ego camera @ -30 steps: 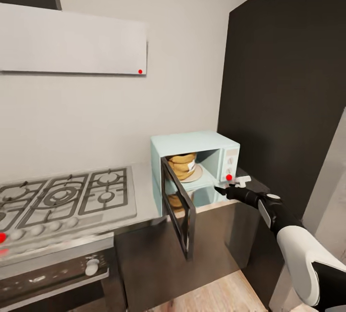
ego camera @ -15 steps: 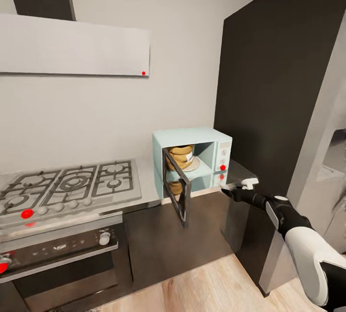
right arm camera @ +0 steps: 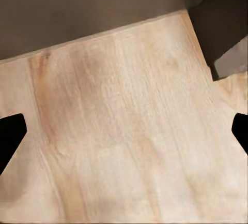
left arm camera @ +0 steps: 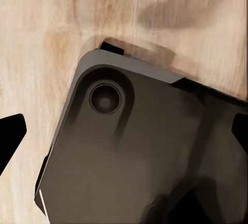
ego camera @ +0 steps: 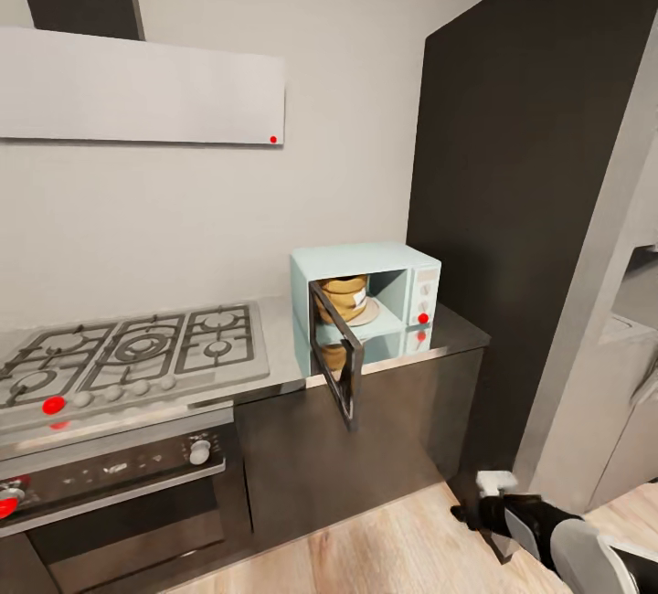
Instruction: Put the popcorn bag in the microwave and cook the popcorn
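Microwave (ego camera: 366,302) door (ego camera: 336,364) ajar over surface (ego camera: 283,365) edge, popcorn bag (ego camera: 345,296) inside; right claw (ego camera: 489,495) low over floor (ego camera: 384,548) (spread wide, empty); left claw (left arm camera: 124,131) likewise.

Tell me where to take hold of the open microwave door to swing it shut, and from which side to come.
Take the microwave door at its free outer edge, farthest from the hinge on the microwave's left side. Come from the front left with the right gripper, likely pushing the dark glass face inward, since the door stands swung out toward the robot.

Illumination even and diffuse, source not evident. Renders slightly soft throughout. Glossy surface (ego camera: 457,338) mirrors the microwave (ego camera: 366,302). Soft shadow lies on the wooden floor (left arm camera: 46,32) beside the dark robot base (left arm camera: 129,157).
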